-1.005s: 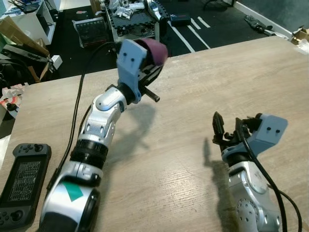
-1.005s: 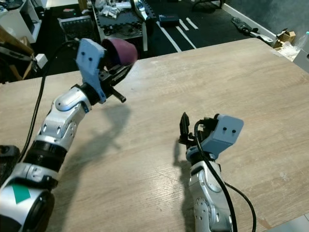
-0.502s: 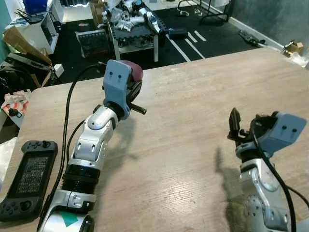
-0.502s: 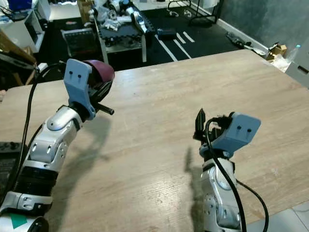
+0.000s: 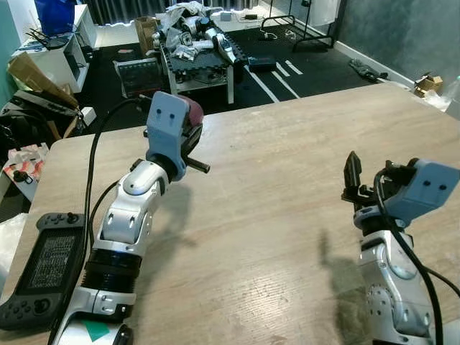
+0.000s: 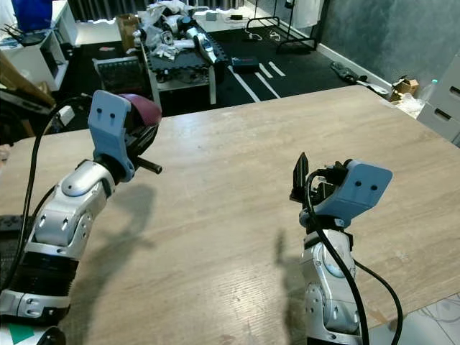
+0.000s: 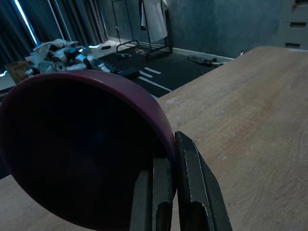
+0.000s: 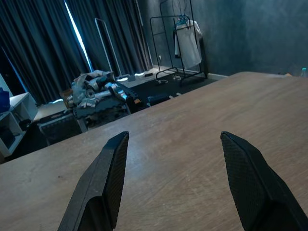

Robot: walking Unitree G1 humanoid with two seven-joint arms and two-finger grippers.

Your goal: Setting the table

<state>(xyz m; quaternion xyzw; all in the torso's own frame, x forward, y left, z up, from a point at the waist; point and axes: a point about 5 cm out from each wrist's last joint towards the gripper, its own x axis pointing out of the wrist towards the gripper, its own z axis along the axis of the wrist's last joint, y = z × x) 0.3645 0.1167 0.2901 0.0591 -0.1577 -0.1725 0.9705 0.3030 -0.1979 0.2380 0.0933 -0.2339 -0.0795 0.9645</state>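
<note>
Left eye view: left gripper holds a maroon bowl on edge above the wooden table, near its far edge.
Left wrist view: fingers pinch the bowl's rim, hollow facing the wrist.
Right wrist view: right gripper spread wide above the table.

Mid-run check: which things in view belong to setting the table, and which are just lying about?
Part of the job:
- maroon bowl, clamped by its rim in the left gripper
- wooden table
- right gripper, open, holding nothing

Lying about:
- handheld game console at the table's left edge
- cluttered low table beyond
- clothes rack
</note>
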